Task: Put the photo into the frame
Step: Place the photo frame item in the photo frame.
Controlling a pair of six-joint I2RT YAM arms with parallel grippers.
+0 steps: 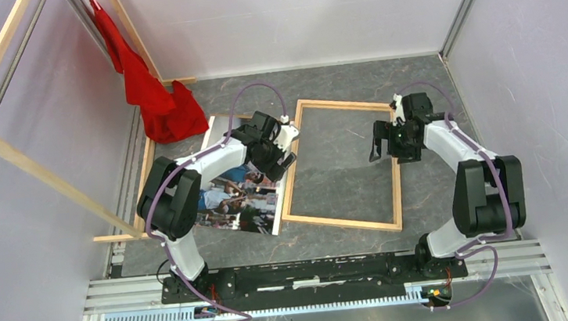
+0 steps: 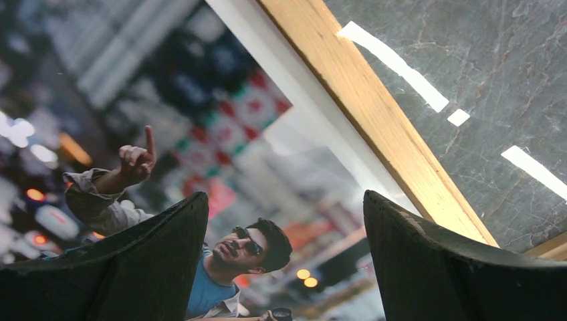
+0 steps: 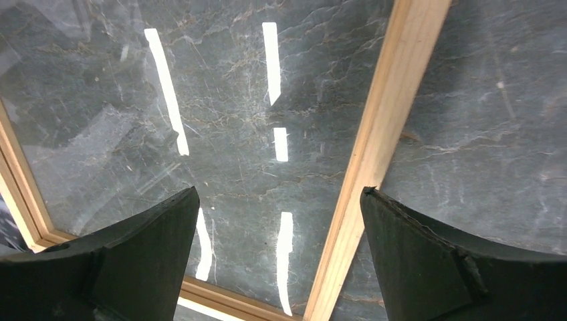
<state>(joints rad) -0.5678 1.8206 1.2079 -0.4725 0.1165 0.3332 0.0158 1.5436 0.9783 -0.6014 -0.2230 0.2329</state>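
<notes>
Across the near half of the table, the left gripper [image 2: 283,195] hangs low over the right margin of the photo [image 1: 239,200] with its jaws spread wide and nothing between them. The right gripper [image 3: 279,190], equally spread and empty, sits above the right-hand rail of the frame [image 1: 292,177]. The fingers [image 2: 134,261] are dark, matte, curved wedges with slightly ragged edges; whether any of them touches a surface cannot be told. The photo lies face up outside the frame, to its left and slightly skewed against it. Its white border is just beside the frame's left rail, and contact or overlap there is not resolvable. It is a thin, glossy sheet printed with a street scene: a man in a blue shirt and sunglasses, one hand raised. The frame is a rectangle of narrow, flat, pale wood with a clear pane in it. Through it shows the table [image 1: 414,77], grey and veined like marble; the pane mirrors the ceiling lights as white bars. At the back left a red cloth [image 1: 157,102] hangs beside long wooden rails [image 1: 30,165]. Probable hazards:

- A sheet lying this flat offers no edge to pinch, so closing fingers may skid on the gloss or buckle and crease the print.
- A dragged photo may catch its edge on the raised rail instead of clearing it.
- The light frame may slide on the table if nudged, unless the right gripper steadies it.
- The skew may leave a corner riding on the wood.
</notes>
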